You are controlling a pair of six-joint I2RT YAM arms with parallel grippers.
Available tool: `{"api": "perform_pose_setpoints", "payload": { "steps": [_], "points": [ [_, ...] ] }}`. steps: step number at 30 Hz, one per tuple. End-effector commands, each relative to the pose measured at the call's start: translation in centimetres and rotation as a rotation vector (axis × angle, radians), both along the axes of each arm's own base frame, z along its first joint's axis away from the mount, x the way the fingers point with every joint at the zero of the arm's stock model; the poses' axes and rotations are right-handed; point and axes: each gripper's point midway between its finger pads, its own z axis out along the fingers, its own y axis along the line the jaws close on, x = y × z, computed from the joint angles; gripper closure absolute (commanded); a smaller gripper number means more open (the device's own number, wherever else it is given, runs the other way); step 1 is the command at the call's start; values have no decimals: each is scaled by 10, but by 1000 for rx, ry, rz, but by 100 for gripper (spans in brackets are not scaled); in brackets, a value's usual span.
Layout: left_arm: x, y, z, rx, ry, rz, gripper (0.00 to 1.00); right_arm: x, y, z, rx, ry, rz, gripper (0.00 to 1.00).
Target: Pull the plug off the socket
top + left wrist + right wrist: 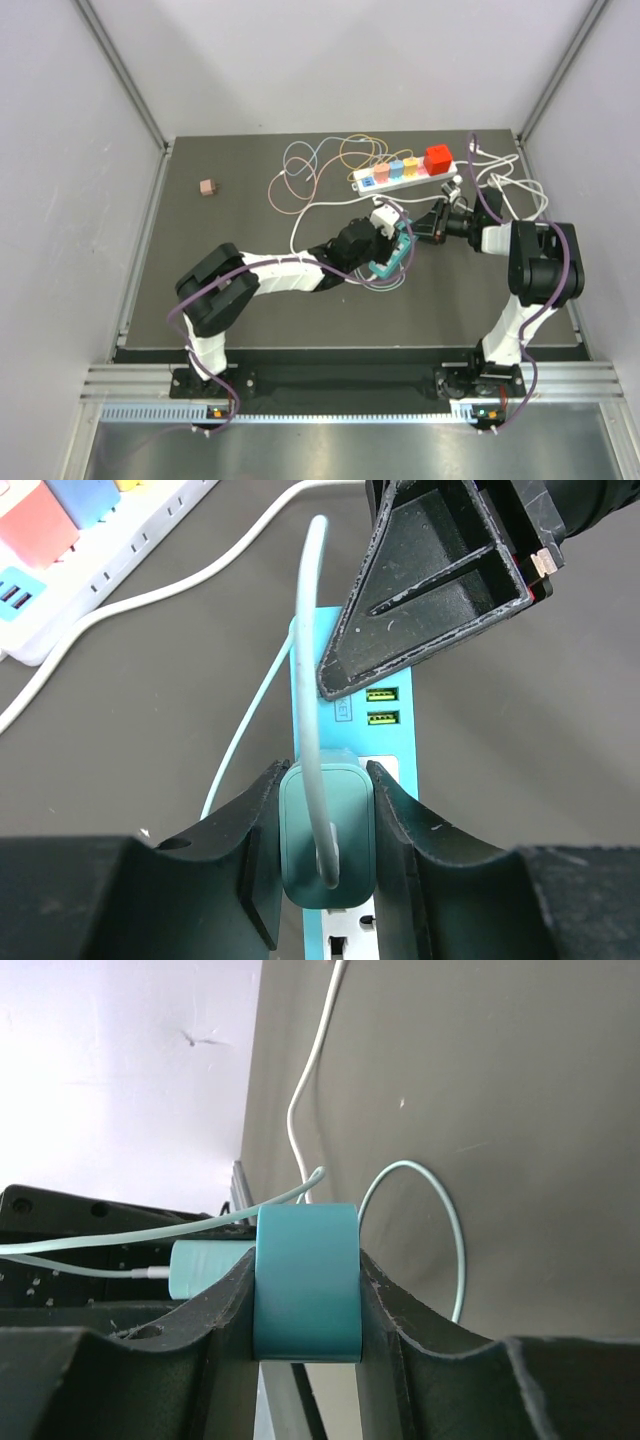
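Gripping the plug (335, 820) on both flanks with the closed left fingers (250, 830), right where seated in the teal socket (402, 742). Beyond, clamping the socket's far end through its thickness with the right fingers (430, 570). Lying lengthwise from one arm toward the other; probably wants a pull straight off its face.

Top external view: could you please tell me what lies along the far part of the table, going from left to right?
small cube → loose cable loops → white power strip
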Motion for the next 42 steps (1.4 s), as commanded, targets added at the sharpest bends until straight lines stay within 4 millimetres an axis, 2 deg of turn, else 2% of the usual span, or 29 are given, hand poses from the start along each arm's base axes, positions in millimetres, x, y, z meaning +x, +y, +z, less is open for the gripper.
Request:
{"api": "perform_pose_setpoints", "payload": {
  "steps": [1,2,6,10,13,18,19,20,22,27,30,34,36,38,39,40,41,42],
  "points": [
    [3,7,80,-182,-105,31,100,19,-20,9,-81,-130,-75,100],
    [2,9,88,-213,-105,33,100,18,-20,9,-88,-127,-77,100],
    [2,16,101,-265,-91,35,100,20,-22,7,-102,-133,-86,100],
    [1,22,103,-280,-78,19,100,20,-24,5,-116,-140,-90,100],
    [0,18,104,-289,-35,-23,100,21,-24,7,-123,-151,-91,100],
    [2,10,95,-227,46,-27,100,21,-27,10,-162,-183,-101,100],
    [4,7,102,-228,43,-29,100,22,-28,10,-168,-186,-103,100],
    [4,10,93,-189,65,-18,100,21,-28,12,-174,-191,-104,100],
    [8,10,97,-159,61,-11,100,22,-29,12,-189,-204,-109,100],
    [8,22,81,2,-11,-30,100,23,-31,12,-204,-211,-114,100],
    [9,22,83,56,-32,-62,100,23,-31,15,-208,-224,-114,100],
    [6,26,97,23,-40,-57,100,23,-31,16,-198,-226,-109,100],
    [8,34,96,-1,-25,-46,100,23,-32,17,-184,-224,-109,100],
    [5,43,107,-88,14,-44,100,21,-31,18,-159,-225,-93,100],
    [12,60,97,-110,45,-12,100,21,-32,19,-149,-218,-97,100],
    [9,65,117,-209,57,-21,100,22,-34,19,-144,-219,-99,100],
    [22,84,123,-247,59,21,100,20,-33,20,-133,-217,-92,100],
    [23,95,118,-263,76,41,100,21,-35,19,-130,-217,-95,100]
  ]
}}
